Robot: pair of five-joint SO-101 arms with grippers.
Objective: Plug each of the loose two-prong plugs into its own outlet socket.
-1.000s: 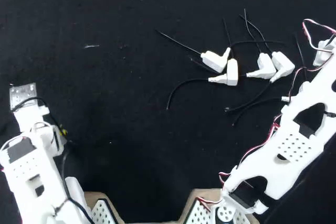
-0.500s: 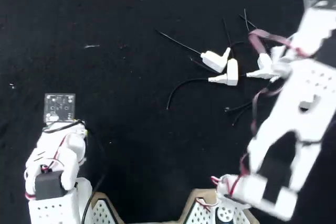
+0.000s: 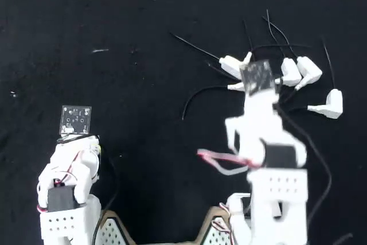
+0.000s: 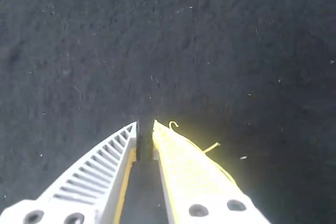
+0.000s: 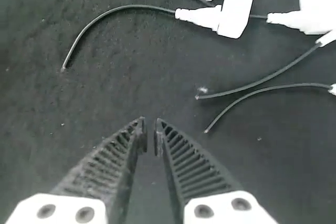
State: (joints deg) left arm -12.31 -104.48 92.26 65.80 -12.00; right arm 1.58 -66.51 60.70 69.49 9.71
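Observation:
Several white two-prong plugs with thin black cords lie in a cluster on the black cloth at the back right: one plug (image 3: 232, 66), two side by side (image 3: 291, 73) (image 3: 309, 72), and one apart to the right (image 3: 331, 102). My right arm (image 3: 269, 159) stands just in front of the cluster, and its wrist board covers part of another plug. My right gripper (image 5: 148, 128) is shut and holds nothing, a short way from that plug (image 5: 233, 9). My left gripper (image 4: 144, 127) is shut and holds nothing, over bare cloth at the front left.
The left arm (image 3: 67, 176) stands at the near left. Loose black cord ends (image 5: 63, 68) (image 5: 206, 129) trail toward the right gripper. The black cloth (image 3: 114, 55) spreads bare across the left and middle of the table.
The right arm has swung from the right edge to the middle, in front of the plugs, uncovering the far-right plug. The left arm has shifted right from the left edge.

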